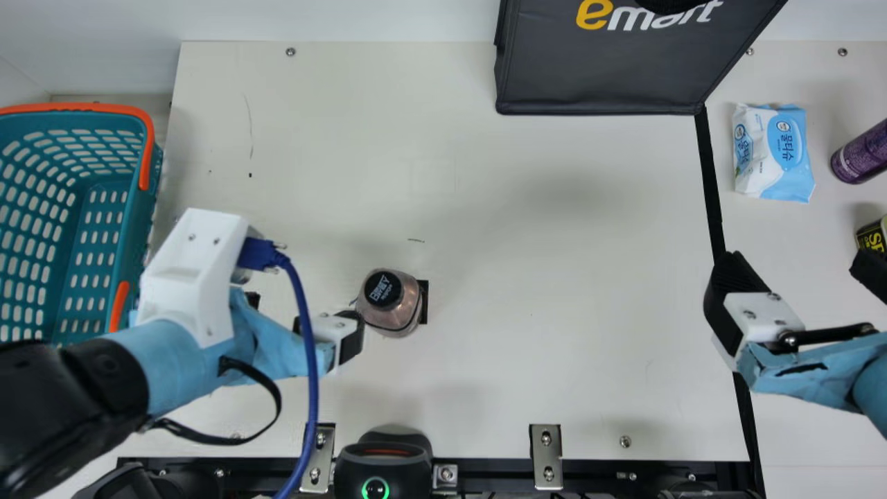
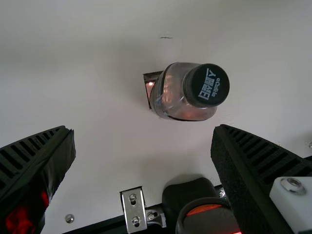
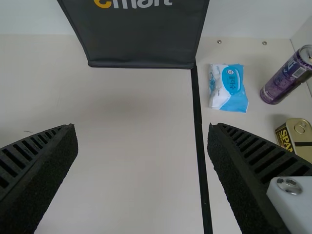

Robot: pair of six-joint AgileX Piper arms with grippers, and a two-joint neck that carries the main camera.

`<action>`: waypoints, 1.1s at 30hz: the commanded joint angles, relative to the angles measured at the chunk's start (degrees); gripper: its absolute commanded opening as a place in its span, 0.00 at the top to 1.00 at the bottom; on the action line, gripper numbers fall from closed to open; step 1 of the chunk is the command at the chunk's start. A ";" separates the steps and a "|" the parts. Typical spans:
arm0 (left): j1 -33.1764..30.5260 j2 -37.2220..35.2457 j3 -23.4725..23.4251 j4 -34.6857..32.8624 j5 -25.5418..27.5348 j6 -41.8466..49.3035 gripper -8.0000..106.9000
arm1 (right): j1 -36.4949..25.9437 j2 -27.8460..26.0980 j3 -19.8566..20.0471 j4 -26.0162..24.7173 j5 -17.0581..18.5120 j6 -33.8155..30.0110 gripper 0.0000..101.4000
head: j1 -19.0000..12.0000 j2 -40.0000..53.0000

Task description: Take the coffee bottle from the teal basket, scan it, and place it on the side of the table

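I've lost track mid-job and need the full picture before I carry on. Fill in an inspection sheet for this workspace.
Surface: cream table, a few small dark marks.
Job's things: coffee bottle on the table, outside the teal basket; scanner at the near edge.
Clutter: wipes, purple can and tin right of the black strip.
Grippers: left gripper open near the bottle; right gripper open.
Cables: blue cable hangs from the left wrist.
Surroundings: black bag at the far edge.

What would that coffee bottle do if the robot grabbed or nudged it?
The coffee bottle stands upright, so a push up near its dark cap might tip it. Its smooth, shiny, see-through sides look fairly stiff and could be slippery.
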 commanded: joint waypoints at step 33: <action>-22.96 16.48 -3.47 26.21 0.03 -34.49 0.15 | 0.00 0.00 0.00 0.00 0.00 0.00 0.06 | -1.66 0.09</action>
